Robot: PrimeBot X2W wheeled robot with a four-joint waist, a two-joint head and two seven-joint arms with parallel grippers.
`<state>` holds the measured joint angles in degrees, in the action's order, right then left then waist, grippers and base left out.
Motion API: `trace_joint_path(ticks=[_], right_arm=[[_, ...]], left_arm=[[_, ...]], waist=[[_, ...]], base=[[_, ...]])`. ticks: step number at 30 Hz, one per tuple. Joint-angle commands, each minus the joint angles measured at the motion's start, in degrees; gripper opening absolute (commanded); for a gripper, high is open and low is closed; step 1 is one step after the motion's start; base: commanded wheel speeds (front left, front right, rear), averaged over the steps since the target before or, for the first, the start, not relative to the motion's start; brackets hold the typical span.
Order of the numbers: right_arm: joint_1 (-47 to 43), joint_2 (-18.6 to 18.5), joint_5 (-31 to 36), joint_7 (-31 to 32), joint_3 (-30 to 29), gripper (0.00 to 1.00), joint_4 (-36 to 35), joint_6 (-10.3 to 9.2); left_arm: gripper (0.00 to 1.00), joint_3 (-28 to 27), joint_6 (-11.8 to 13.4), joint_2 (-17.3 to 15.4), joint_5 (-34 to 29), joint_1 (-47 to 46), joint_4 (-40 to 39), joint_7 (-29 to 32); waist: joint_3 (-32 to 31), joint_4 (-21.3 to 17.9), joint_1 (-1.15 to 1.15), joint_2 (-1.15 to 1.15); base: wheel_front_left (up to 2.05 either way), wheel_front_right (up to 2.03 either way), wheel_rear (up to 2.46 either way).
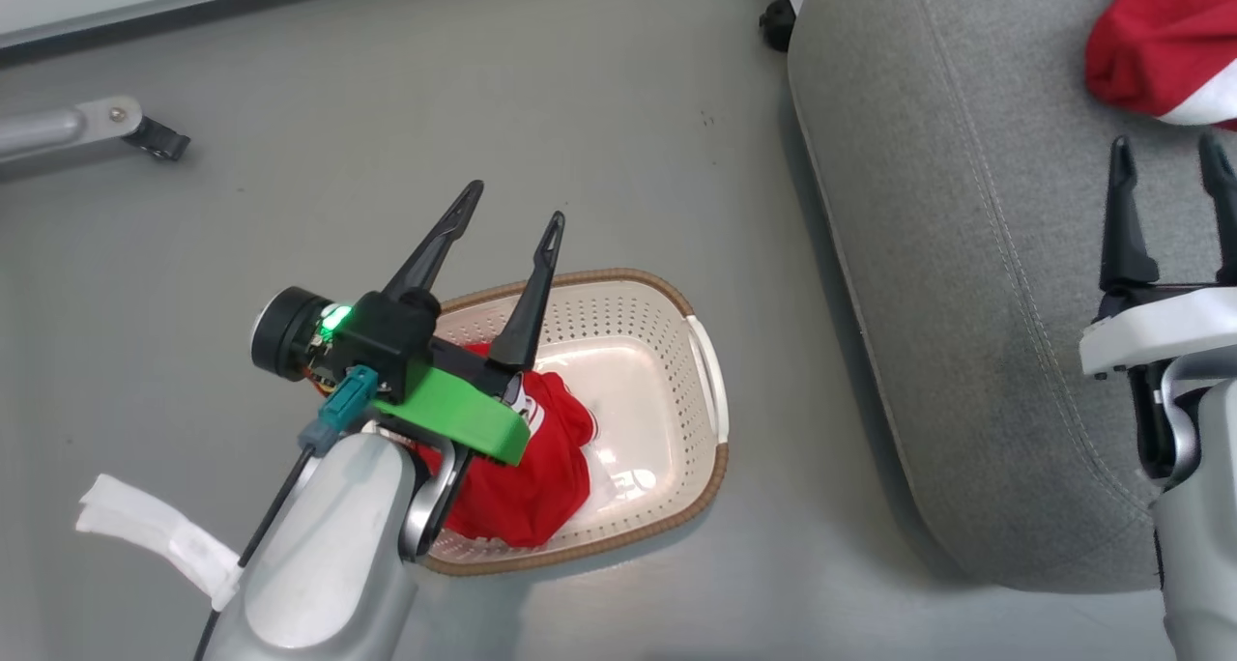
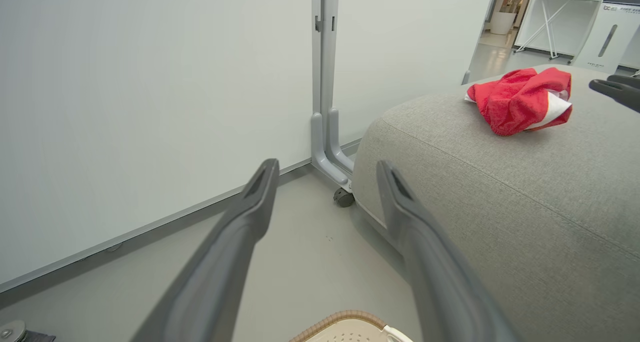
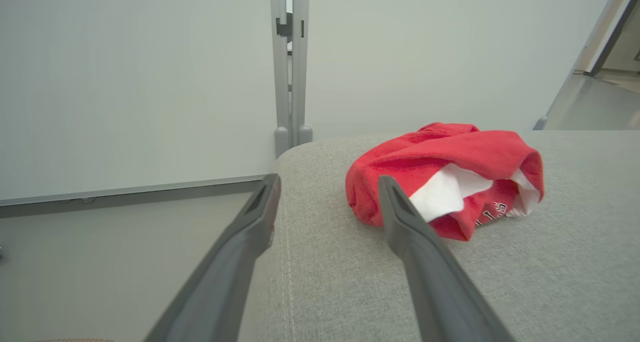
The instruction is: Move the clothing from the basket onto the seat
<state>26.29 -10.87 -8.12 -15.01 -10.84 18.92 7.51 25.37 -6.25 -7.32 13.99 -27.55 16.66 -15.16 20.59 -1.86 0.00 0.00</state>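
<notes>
Left claw [image 1: 517,202] spread apart above basket [image 1: 633,308]; red garment [image 1: 541,473] lies beneath its base.

The basket [image 1: 618,318] stood on the floor [image 1: 580,110] left of the seat [image 1: 966,303]; one garment [image 1: 532,487] lay in it, the other garment [image 1: 1160,43] on the seat.

Basket [image 1: 618,313]: cream-white, perforated dot pattern, brown woven rim, white handles. Garment in basket [image 1: 536,477]: red w/ white print. Garment on seat [image 3: 440,152]: red, white trim, white lettering. Seat [image 1: 947,255]: grey, pale stitch lines. Floor [image 1: 580,110]: plain grey. Left end effector [image 1: 516,203]: dark fingers, green bracket.
</notes>
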Motion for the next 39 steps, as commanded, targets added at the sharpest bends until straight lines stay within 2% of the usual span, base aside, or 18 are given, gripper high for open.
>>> trace_joint_path(ticks=[1, 11, 25, 39], right_arm=[[-1.5, 0.4, -0.5, -0.3, 0.9, 1.0, -0.9, -0.04], [-5.7, 4.3, -0.2, -0.3, 6.7, 1.0, -5.5, -0.04], [-12.0, 7.2, 1.0, -0.3, 9.5, 1.0, -9.2, -0.04], [-20.7, 7.9, 0.7, -0.3, 9.3, 1.0, -13.5, -0.04]], left_arm=[[1.0, -1.4, 0.2, 0.2, 0.1, 1.6, -0.4, 0.0], [1.0, -9.8, 0.2, 1.1, -1.3, 7.9, -2.0, 0.0], [1.0, -18.9, 0.3, 2.7, -3.1, 14.8, -4.7, 0.0], [1.0, -22.1, -0.3, 3.7, -4.6, 19.8, -4.9, 0.0]], waist=[[-3.0, 2.9, 0.0, 0.0], [-7.6, 6.1, 0.0, 0.0], [-12.4, 8.0, 0.0, 0.0], [-16.1, 8.6, 0.0, 0.0]], base=[[0.0, 0.0, 0.0], [0.0, 0.0, 0.0], [0.0, 0.0, 0.0], [0.0, 0.0, 0.0]])
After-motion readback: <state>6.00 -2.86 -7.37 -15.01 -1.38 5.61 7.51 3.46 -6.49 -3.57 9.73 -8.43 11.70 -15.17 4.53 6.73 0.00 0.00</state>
